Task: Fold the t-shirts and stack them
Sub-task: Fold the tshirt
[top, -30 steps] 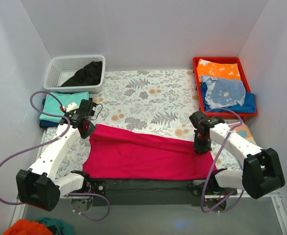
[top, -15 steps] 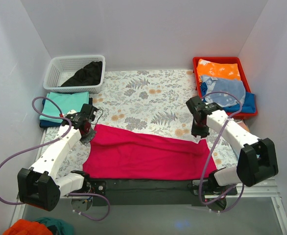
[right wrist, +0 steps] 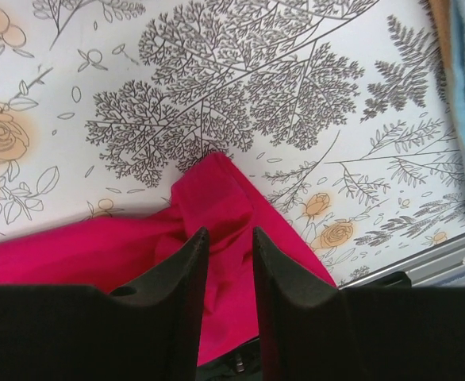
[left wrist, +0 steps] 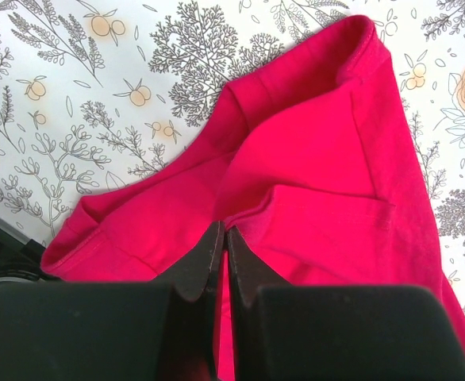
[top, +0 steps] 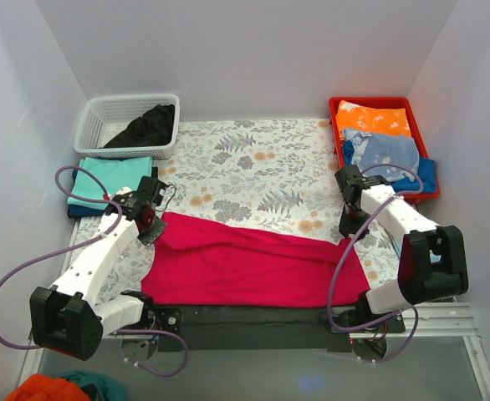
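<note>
We find the left gripper [left wrist: 223, 236] clamped tight on the red t-shirt [top: 253, 267]. The right gripper [right wrist: 228, 238], slightly parted, is just over its corner.

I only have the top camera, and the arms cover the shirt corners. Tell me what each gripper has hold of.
Observer: The left wrist camera shows the left gripper closed on the red shirt, its fingers almost touching with a thin layer of cloth between them.
Operator: Now the right one.
Observer: The right gripper has the shirt's bunched corner below its fingers, which stand slightly apart and hold nothing yet.
Operator: Report how the cloth sits past that corner.
Observer: The corner tip pokes out beyond the fingers over the flowered tablecloth, wrinkled rather than flat.
</note>
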`<act>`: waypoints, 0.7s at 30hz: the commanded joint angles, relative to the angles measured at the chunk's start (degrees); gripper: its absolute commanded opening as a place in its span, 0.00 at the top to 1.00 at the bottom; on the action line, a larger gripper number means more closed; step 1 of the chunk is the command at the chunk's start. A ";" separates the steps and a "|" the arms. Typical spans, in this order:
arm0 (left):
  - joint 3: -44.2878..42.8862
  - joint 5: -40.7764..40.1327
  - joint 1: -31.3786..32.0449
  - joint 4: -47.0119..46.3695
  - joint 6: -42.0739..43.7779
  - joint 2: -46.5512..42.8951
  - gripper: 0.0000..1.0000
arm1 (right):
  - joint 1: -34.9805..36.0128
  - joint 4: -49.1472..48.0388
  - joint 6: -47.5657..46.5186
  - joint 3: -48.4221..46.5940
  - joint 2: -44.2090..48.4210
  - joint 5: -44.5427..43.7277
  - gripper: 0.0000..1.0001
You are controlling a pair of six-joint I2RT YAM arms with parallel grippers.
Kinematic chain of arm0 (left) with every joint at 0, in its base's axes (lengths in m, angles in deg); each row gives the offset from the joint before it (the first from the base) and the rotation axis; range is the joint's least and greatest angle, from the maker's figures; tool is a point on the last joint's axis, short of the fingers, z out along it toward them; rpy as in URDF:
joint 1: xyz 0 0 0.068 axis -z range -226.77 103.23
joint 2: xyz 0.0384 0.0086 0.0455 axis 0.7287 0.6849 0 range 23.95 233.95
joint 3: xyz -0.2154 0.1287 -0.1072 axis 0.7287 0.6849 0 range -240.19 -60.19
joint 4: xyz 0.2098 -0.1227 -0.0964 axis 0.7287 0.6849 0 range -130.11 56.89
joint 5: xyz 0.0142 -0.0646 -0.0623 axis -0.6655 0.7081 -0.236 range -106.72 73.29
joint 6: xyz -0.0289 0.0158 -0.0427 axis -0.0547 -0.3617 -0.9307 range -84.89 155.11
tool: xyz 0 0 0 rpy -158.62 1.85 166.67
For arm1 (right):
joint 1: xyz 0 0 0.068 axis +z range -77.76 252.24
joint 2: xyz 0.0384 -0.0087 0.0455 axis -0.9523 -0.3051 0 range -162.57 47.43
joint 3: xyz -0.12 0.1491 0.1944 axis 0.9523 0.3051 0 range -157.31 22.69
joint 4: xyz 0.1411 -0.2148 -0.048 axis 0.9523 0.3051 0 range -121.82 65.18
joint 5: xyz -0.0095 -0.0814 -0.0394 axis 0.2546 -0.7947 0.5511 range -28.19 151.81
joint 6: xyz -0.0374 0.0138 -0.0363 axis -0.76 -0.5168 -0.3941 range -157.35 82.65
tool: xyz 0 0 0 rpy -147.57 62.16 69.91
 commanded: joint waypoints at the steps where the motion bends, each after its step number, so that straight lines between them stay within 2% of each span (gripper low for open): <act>1: 0.57 0.47 -0.30 -0.92 0.11 -1.25 1.00 | -0.40 -1.71 -1.36 1.43 -0.47 4.66 0.65; 12: 1.36 0.91 -0.30 -2.51 1.07 -0.28 1.00 | -0.40 -2.77 -2.94 4.50 -0.12 10.91 0.64; 16: 1.36 0.99 -0.30 -2.77 1.16 -0.11 1.00 | -0.31 -1.89 -2.59 7.40 2.60 12.49 0.66; 18: 1.45 1.08 -0.30 -2.77 1.08 0.07 1.00 | -0.31 -1.19 -2.15 8.02 4.09 12.05 0.69; 21: 1.54 1.08 -0.30 -3.12 1.25 0.50 1.00 | -0.31 0.13 -1.71 8.64 5.67 11.96 0.79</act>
